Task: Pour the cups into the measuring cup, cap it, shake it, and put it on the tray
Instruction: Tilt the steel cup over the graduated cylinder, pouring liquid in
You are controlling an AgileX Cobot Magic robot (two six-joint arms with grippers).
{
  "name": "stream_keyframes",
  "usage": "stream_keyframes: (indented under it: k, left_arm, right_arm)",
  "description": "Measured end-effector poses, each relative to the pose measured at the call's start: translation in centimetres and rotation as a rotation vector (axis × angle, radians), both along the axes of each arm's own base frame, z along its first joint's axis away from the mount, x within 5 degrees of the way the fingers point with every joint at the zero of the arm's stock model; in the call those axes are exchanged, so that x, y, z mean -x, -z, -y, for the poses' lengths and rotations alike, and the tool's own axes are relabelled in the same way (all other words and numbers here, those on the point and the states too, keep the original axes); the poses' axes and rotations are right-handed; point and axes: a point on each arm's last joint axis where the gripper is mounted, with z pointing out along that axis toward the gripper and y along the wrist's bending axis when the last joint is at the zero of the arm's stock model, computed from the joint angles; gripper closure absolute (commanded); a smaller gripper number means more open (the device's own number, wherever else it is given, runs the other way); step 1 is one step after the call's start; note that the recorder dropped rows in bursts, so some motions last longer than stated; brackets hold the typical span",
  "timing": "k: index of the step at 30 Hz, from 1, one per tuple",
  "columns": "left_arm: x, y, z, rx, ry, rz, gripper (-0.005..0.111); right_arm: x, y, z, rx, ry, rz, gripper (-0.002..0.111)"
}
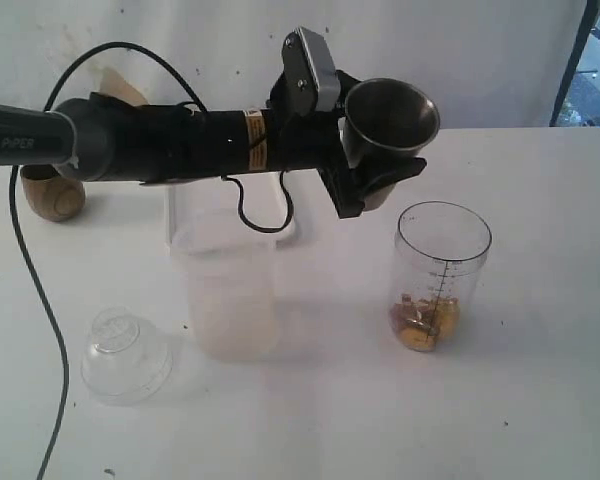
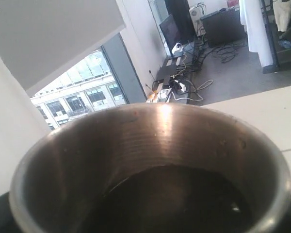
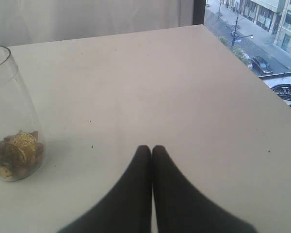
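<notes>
Left gripper (image 1: pixel 375 172) clamps a tapered shiny steel tumbler (image 1: pixel 390 118) low on its body, jaws wide around it. Tumbler is tilted in the air, mouth toward the exterior camera. Table, left to right: rounded brown wooden cup (image 1: pixel 50 192) at far left, partly behind the arm; clear plastic dome lid (image 1: pixel 126 356) nearer the front; wide frosted plastic tumbler (image 1: pixel 230 300) in front of the flat white rectangular tray (image 1: pixel 195 210); tall clear plastic measuring cup (image 1: pixel 442 270) with a black scale, upright below and just right of the steel tumbler, gold and brown pieces at its bottom. Right gripper (image 3: pixel 152 151) sits high over the table near it, fingers pressed together.
</notes>
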Motion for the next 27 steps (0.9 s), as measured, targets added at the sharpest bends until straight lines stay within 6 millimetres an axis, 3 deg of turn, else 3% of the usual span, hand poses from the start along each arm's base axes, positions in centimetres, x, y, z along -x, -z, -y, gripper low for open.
stream_keyframes:
  k: [19, 27]
  left_arm:
    - [-0.34, 0.67, 0.35, -0.112, -0.062, 0.143, 0.107]
    - [0.16, 0.33, 0.60, -0.049, -0.021, 0.062, 0.107]
  right_arm:
    - [0.00, 0.00, 0.00, 0.000, 0.000, 0.000, 0.108]
    - [0.00, 0.00, 0.00, 0.000, 0.000, 0.000, 0.108]
